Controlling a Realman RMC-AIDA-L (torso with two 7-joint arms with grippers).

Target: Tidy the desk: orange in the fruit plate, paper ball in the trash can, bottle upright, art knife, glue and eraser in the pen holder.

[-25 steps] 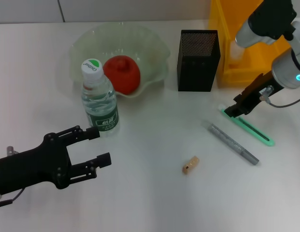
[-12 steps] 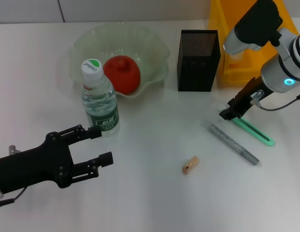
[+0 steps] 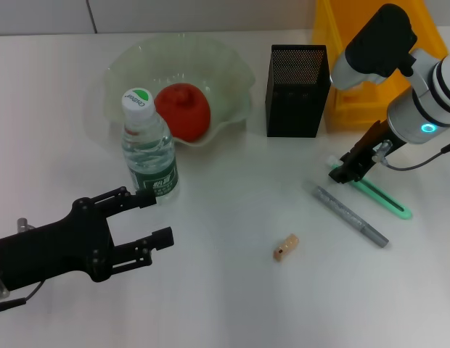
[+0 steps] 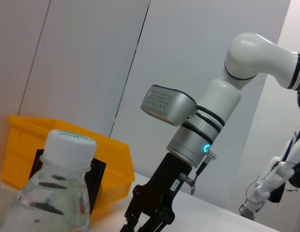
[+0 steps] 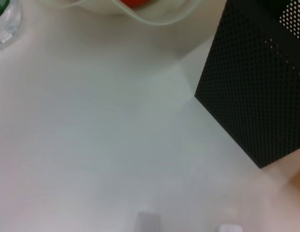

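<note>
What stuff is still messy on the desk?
Three small things lie loose on the table instead of in the pen holder: the eraser, a grey stick, and a green tool, with the right claw at its end. The orange sits in the fruit plate, and the bottle stands upright.

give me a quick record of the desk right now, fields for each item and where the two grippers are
orange: in fruit plate
bottle: upright, beside plate
eraser: on desk
green art knife: on desk
grey glue stick: on desk
pen holder: upright, beside trash can
left gripper: open, near bottle
right gripper: at knife's end
</note>
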